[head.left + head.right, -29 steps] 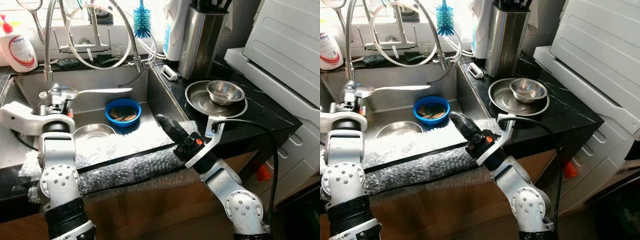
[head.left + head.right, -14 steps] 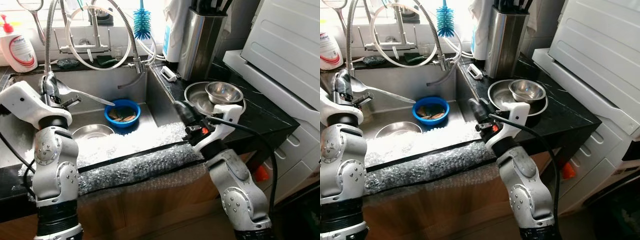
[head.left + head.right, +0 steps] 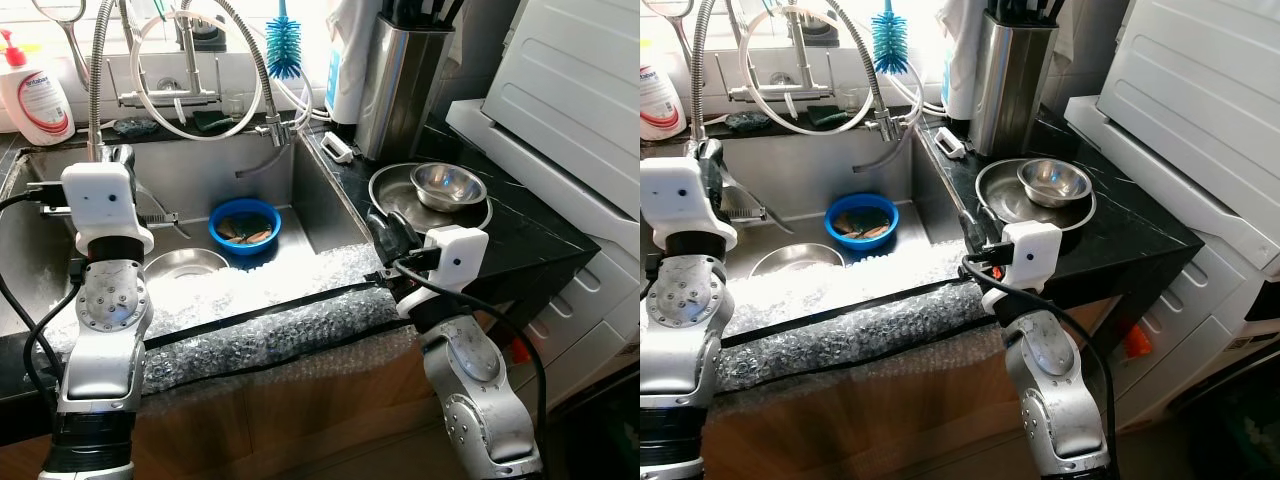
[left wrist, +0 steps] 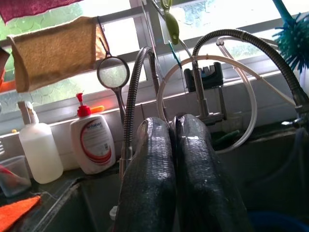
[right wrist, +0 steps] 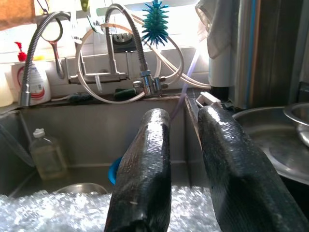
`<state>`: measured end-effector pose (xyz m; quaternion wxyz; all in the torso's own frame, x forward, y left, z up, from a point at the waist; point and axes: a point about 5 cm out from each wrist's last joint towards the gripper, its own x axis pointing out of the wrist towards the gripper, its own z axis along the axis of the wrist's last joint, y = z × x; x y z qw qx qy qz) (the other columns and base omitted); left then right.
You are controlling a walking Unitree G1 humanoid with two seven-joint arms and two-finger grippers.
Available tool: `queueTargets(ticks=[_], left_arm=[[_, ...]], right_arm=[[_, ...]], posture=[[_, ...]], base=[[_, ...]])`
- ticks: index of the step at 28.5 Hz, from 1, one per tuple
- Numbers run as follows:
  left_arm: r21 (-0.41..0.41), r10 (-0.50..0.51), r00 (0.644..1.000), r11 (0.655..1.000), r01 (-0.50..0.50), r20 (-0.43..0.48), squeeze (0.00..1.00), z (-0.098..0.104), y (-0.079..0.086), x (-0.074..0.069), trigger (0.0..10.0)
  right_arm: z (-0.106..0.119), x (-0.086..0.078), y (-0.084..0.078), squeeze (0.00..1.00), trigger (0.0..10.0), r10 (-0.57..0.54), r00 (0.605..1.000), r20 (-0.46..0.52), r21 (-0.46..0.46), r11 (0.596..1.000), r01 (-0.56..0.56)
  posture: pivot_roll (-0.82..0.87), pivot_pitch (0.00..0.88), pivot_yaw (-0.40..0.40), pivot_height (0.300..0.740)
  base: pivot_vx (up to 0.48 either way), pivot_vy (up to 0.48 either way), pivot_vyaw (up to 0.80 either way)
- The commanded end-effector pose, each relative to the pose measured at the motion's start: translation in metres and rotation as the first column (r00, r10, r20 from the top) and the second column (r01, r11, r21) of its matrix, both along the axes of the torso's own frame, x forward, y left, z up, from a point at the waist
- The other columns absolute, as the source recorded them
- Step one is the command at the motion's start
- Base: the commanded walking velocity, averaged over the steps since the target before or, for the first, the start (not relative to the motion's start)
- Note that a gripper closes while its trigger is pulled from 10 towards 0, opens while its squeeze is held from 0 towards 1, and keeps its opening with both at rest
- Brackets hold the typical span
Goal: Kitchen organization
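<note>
Left gripper [image 4: 176,145] is raised over the stainless steel sink [image 3: 200,175], fingers pressed together on a thin metal utensil handle [image 3: 160,215]. Right gripper [image 5: 186,145] sits at the sink's right front corner, fingers slightly parted, holding nothing. Sink holds a round blue plastic bowl [image 3: 246,222] and a small steel dish [image 3: 185,264] near the front wall. Right of the sink: wide steel plate [image 3: 395,205] carrying a steel bowl [image 3: 449,184].
</note>
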<state>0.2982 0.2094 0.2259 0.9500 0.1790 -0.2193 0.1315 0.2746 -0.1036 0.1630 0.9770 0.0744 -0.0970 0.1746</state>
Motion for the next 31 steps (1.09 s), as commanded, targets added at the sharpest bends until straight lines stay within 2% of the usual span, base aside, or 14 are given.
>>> queueTargets(ticks=[1,5,9,13,16,17,23,24,25,26,28,30,31], left_arm=[[0.046,0.003,1.000,0.999,-0.002,-0.028,0.00,-0.004,-0.003,0.003,10.0],[0.076,0.033,0.992,0.997,-0.024,-0.126,0.00,-0.018,0.001,0.006,10.0],[0.049,0.045,0.986,0.998,-0.037,-0.158,0.00,-0.022,0.007,0.005,10.0],[-0.029,0.036,0.963,0.999,-0.046,-0.265,0.00,-0.035,0.013,0.008,10.0],[-0.068,0.023,0.962,0.997,-0.043,-0.272,0.00,-0.037,0.013,0.008,10.0],[-0.095,0.023,0.959,0.994,-0.052,-0.284,0.00,-0.038,0.013,0.008,10.0],[-0.108,0.020,0.936,0.992,-0.061,-0.350,0.00,-0.046,0.013,0.011,10.0],[-0.116,0.017,0.932,0.991,-0.062,-0.361,0.09,-0.047,0.013,0.011,10.0],[-0.121,0.014,0.930,0.991,-0.063,-0.368,0.09,-0.048,0.012,0.011,10.0],[-0.136,0.009,0.927,0.989,-0.065,-0.376,0.37,-0.051,0.012,0.011,10.0],[-0.162,-0.010,0.924,0.985,-0.056,-0.381,0.83,-0.052,0.011,0.011,10.0],[-0.153,-0.009,0.924,0.987,-0.054,-0.381,1.00,-0.052,0.011,0.011,10.0],[-0.153,-0.009,0.924,0.987,-0.054,-0.381,1.00,-0.052,0.011,0.011,10.0]], right_arm=[[-0.002,0.000,-0.001,0.00,10.0,-0.011,1.000,0.002,-0.021,1.000,0.011],[-0.005,-0.003,-0.002,0.00,10.0,-0.016,1.000,0.001,-0.037,0.999,0.016],[-0.008,-0.003,-0.003,0.00,10.0,-0.019,1.000,-0.007,-0.040,0.999,0.019],[-0.009,-0.001,-0.001,0.00,10.0,-0.015,1.000,-0.022,-0.044,0.999,0.014],[-0.010,0.000,-0.001,0.00,10.0,-0.011,1.000,-0.029,-0.042,0.999,0.010],[-0.013,0.001,-0.002,0.00,10.0,-0.026,0.999,-0.047,-0.068,0.997,0.023],[-0.012,0.003,-0.003,0.00,10.0,-0.028,0.999,-0.042,-0.052,0.998,0.026],[-0.012,0.003,-0.003,0.00,10.0,-0.028,0.999,-0.042,-0.050,0.998,0.026],[-0.012,0.003,-0.003,0.00,10.0,-0.028,0.999,-0.041,-0.049,0.998,0.026],[-0.012,0.003,-0.004,0.00,10.0,-0.032,0.998,-0.046,-0.045,0.999,0.030],[-0.012,0.003,-0.004,0.00,10.0,-0.033,0.998,-0.048,-0.043,0.999,0.031],[-0.012,0.004,-0.004,0.00,10.0,-0.029,0.998,-0.049,-0.045,0.999,0.027],[-0.012,0.004,-0.004,0.00,10.0,-0.029,0.998,-0.049,-0.045,0.999,0.027]], posture=[[-0.03,0.000,-0.058,0.727],[-0.04,0.004,-0.054,0.727],[-0.03,0.008,-0.055,0.727],[-0.03,0.013,-0.058,0.727],[-0.03,0.013,-0.059,0.727],[-0.03,0.016,-0.061,0.727],[-0.03,0.015,-0.063,0.727],[-0.03,0.015,-0.063,0.727],[-0.03,0.015,-0.063,0.727],[-0.03,0.015,-0.064,0.727],[-0.03,0.016,-0.065,0.727],[-0.03,0.017,-0.065,0.727],[-0.03,0.017,-0.065,0.727]], base=[[0.000,0.000,0.00],[0.000,0.000,0.00],[0.000,0.000,0.00],[0.000,0.000,0.00],[0.000,0.000,0.00],[0.000,0.000,0.00],[0.000,0.000,0.00],[0.000,0.000,0.00],[0.000,0.000,0.00],[0.000,0.000,0.00],[0.000,0.000,0.00],[0.000,0.000,0.00],[0.000,0.000,0.00]])
